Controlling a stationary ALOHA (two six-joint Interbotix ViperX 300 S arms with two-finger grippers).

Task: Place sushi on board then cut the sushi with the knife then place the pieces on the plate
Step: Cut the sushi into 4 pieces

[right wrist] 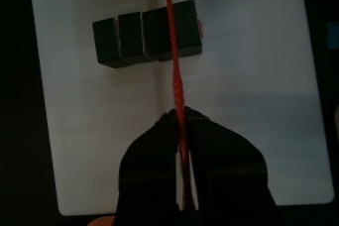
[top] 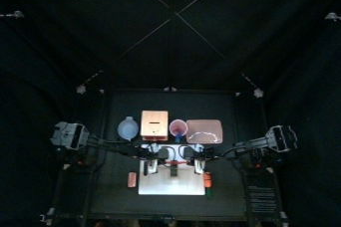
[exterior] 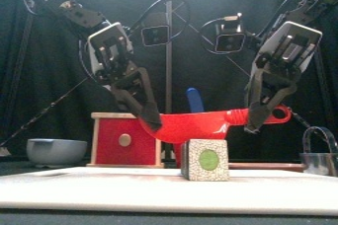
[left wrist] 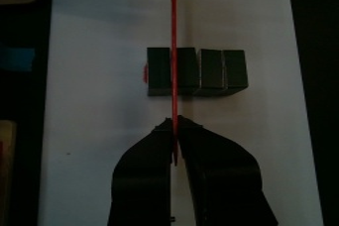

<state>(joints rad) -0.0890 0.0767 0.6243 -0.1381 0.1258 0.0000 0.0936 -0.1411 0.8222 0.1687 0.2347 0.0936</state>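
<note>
Red knife [exterior: 205, 125] in right gripper: glossy smooth plastic. Sushi roll [exterior: 205, 160] below gripper: matt blocks (end face speckled). Board [exterior: 93, 185]: smooth, matt white.

The top camera hangs high overhead, tilted slightly toward the black back curtain [top: 170, 32], so the black tabletop [top: 107, 201] and the flat white cutting board [top: 173, 186] show small and far. The front camera sits level at the tabletop's front edge, close to the dark green block sushi roll [exterior: 205, 160]. One wrist camera looks steeply down past the left fingers [left wrist: 143, 175], the other past the right fingers [right wrist: 146, 170], both near the board. Both wrist views share the roll and the thin red toy knife [left wrist: 173, 42], turned opposite ways; the front view shows them too.
</note>
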